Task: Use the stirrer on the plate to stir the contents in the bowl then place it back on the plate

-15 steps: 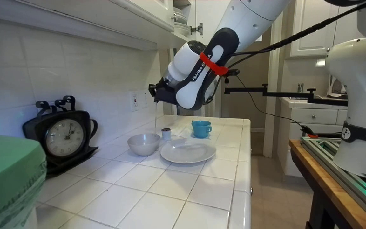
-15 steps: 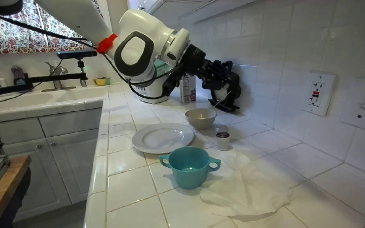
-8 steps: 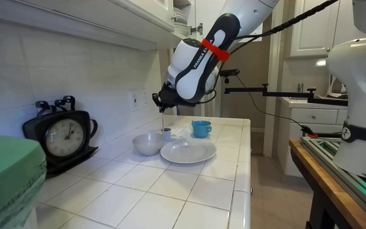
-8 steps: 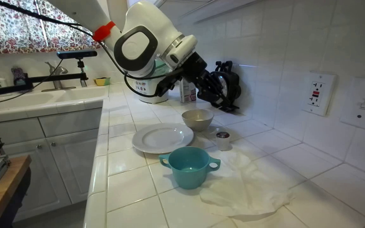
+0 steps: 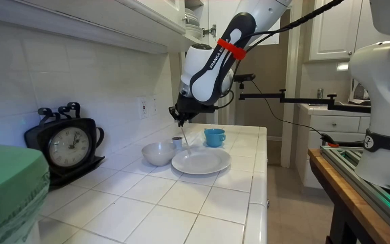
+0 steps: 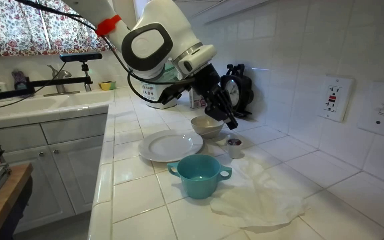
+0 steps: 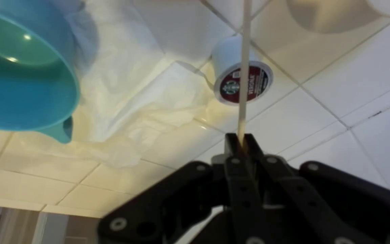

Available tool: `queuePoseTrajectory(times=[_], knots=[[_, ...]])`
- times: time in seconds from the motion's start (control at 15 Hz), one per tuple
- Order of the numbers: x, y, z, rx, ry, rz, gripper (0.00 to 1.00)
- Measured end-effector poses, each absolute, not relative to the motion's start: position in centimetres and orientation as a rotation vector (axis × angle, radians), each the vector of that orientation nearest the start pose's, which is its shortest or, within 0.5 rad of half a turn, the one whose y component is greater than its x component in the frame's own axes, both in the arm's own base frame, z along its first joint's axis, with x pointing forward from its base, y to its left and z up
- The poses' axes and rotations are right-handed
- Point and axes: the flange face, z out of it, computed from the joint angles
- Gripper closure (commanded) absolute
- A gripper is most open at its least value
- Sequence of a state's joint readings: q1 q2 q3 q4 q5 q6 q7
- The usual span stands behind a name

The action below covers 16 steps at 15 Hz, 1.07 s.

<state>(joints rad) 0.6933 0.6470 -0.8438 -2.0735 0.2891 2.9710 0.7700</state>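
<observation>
My gripper (image 7: 241,139) is shut on one end of the stirrer (image 7: 244,61), a thin pale tan stick. It points away from the fingertips. In an exterior view the stirrer (image 5: 185,140) hangs tilted below the gripper (image 5: 180,124), its lower end over the plate (image 5: 201,162) on the side near the bowl (image 5: 158,154). I cannot tell whether it touches the plate. The bowl is small and grey, close beside the round white plate. In an exterior view the gripper (image 6: 232,125) is above and beside the bowl (image 6: 207,127); the plate (image 6: 171,145) is in front of the bowl, and the stirrer shows only faintly.
A small white pod with a dark red lid (image 7: 244,84) stands below the gripper. A blue cup (image 6: 200,178) and a crumpled white sheet (image 6: 262,196) lie close by. A black clock (image 5: 69,145) and the tiled wall (image 6: 305,83) are along the back.
The stirrer has come out of the bowl and now tilts over the plate's edge. The gripper has moved sideways and down. The bowl shifted slightly toward the plate.
</observation>
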Motion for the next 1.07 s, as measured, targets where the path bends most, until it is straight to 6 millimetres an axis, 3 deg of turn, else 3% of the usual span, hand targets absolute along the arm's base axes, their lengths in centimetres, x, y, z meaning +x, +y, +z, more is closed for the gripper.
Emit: queuePoseTrajectory(times=[1.07], knots=[[61.6, -6.2, 21.8, -2.921, 1.361, -0.647, 0.99]])
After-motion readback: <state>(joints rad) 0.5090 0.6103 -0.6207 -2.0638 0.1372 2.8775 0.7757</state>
